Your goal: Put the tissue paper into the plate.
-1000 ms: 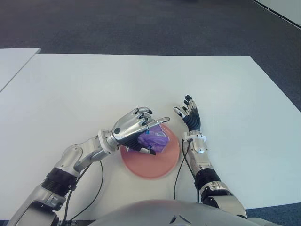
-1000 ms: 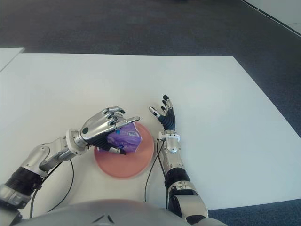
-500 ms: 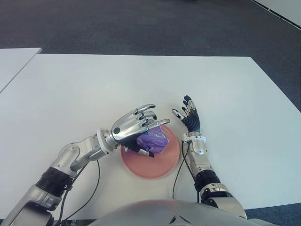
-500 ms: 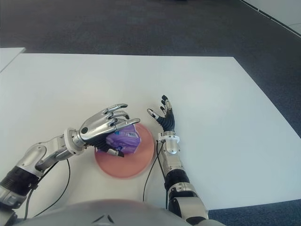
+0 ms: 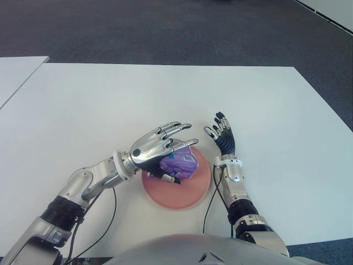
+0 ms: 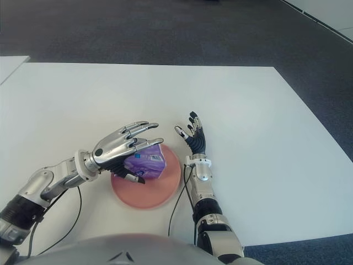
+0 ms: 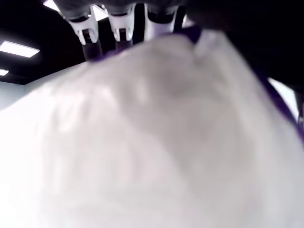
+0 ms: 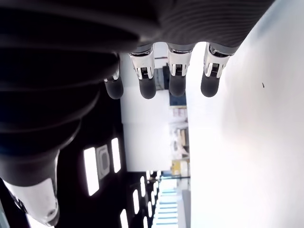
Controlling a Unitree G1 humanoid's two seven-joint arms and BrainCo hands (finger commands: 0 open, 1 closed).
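A purple tissue pack (image 5: 181,162) lies on the pink plate (image 5: 187,194) near the table's front edge. My left hand (image 5: 160,146) hovers over the pack from the left, its fingers (image 7: 121,29) stretched out flat above it and the thumb down at the pack's near side. In the left wrist view the pack (image 7: 152,142) fills the frame right under the palm. My right hand (image 5: 222,136) shows just right of the plate, fingers (image 8: 147,80) spread and holding nothing.
The white table (image 5: 165,94) reaches far back and to both sides. A second white table (image 5: 16,72) stands at the far left across a gap. Black cables (image 5: 212,193) hang from both wrists by the plate.
My left hand's fingers have uncurled from around the tissue pack and now stretch out above it. The pack stays on the plate. The right hand has hardly moved.
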